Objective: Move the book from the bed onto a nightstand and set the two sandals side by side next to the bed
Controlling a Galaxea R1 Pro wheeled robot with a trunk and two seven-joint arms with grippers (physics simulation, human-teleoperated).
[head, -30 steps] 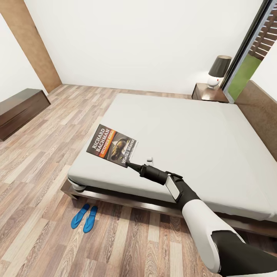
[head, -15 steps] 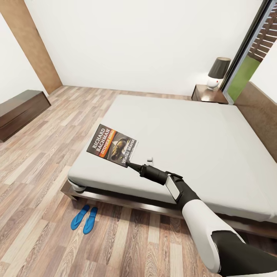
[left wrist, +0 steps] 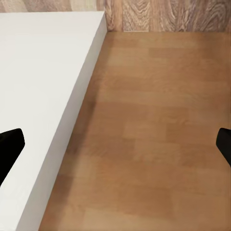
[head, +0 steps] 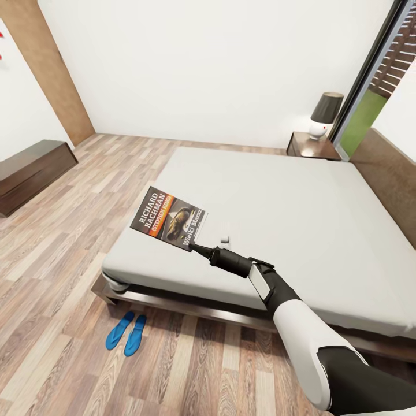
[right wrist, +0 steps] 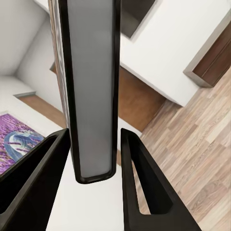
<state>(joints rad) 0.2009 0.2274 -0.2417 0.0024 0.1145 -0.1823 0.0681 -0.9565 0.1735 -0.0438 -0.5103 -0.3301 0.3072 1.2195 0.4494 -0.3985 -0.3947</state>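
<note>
Right arm and book are being moved along with the camera | book point(head: 169, 218) is being held above bed point(head: 277, 196) by clenched right gripper point(head: 193, 248) | book's edge is being shown between fingers point(right wrist: 139, 178) in wrist view | sandals point(head: 127, 333) are lying paired on floor beside bed | left gripper point(left wrist: 115, 144) is being held spread.

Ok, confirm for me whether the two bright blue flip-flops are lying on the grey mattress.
No: in the head view the two bright blue flip-flops lie side by side on the wood-plank floor, beside the low dark-brown bed's frame.
</note>
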